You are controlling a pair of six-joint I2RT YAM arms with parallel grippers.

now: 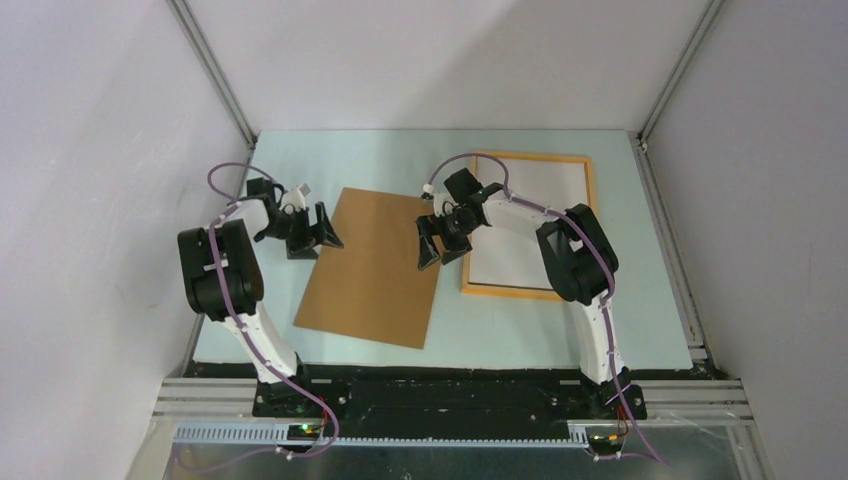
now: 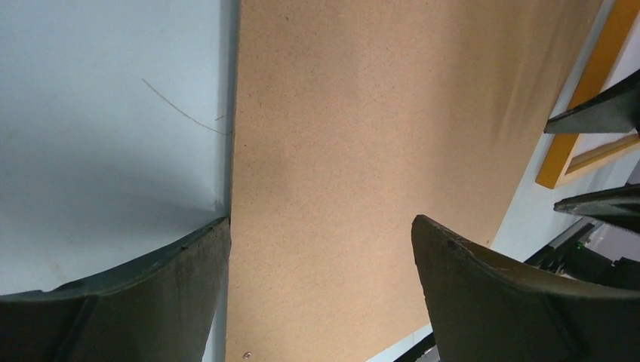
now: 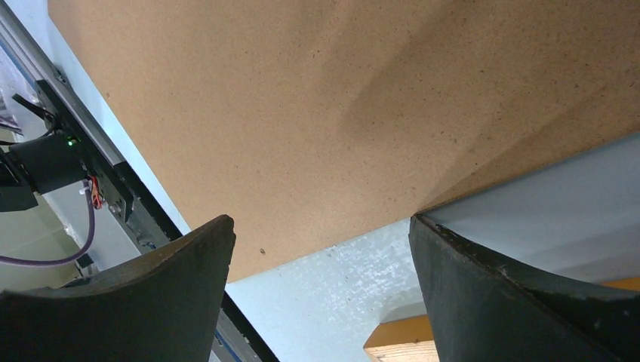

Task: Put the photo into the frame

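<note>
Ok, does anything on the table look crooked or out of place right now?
The brown board lies askew mid-table, its edges at a clear angle to the edges of the table, unlike the frame at the back right, which sits nearly square. No damage or spill shows.

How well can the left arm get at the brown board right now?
Probably yes. The left gripper hangs open at the left edge of the brown board, one finger over it, nothing in between. The board lies flat on the table, so lifting may be awkward.
</note>
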